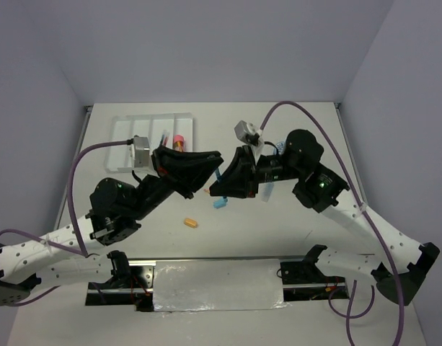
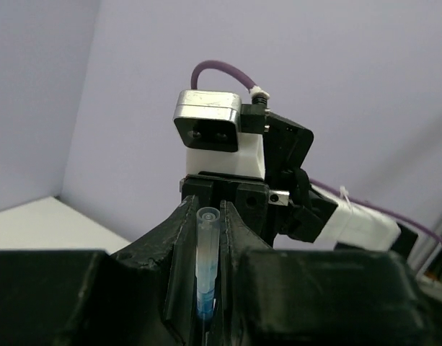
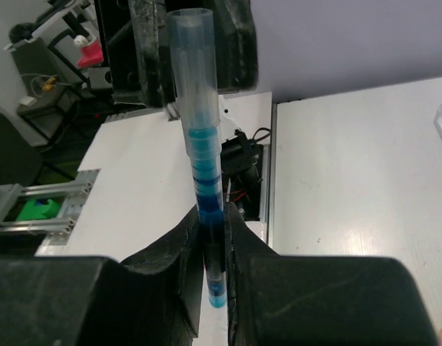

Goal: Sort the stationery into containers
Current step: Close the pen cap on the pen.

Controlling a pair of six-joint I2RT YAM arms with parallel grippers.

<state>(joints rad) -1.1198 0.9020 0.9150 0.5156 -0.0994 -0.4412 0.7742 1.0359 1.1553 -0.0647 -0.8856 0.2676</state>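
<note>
Though translucent, slim cylindrical pen (image 3: 197, 144), blue inside.

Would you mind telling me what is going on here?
One blue pen is held in the air from both sides: the left tool is shut on its clear end, the right tool on its blue part. An orange piece and a light-blue eraser lie on the table. The white tray at far left holds a few items.
</note>
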